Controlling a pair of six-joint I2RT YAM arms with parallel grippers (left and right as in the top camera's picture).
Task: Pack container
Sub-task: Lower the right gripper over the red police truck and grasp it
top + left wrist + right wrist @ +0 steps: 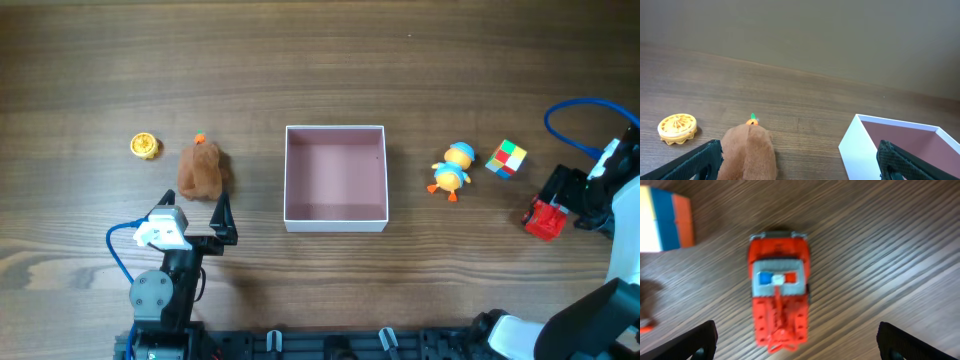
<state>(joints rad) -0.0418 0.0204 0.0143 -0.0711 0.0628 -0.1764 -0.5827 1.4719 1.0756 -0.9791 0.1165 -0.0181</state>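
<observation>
Wooden table (pixel 320 60), with the container (pixel 335 180), square, white-walled and pink inside, at its centre. Left gripper (pixel 195 208), fingers spread wide and holding nothing, just beside brown plush toy (pixel 202 170); right gripper (pixel 800 342), likewise wide open and unladen, above red toy truck (pixel 779 295). Duck toy (pixel 452 168) and colour cube (pixel 506 158), right of the container; yellow disc (pixel 145 146), far left.
</observation>
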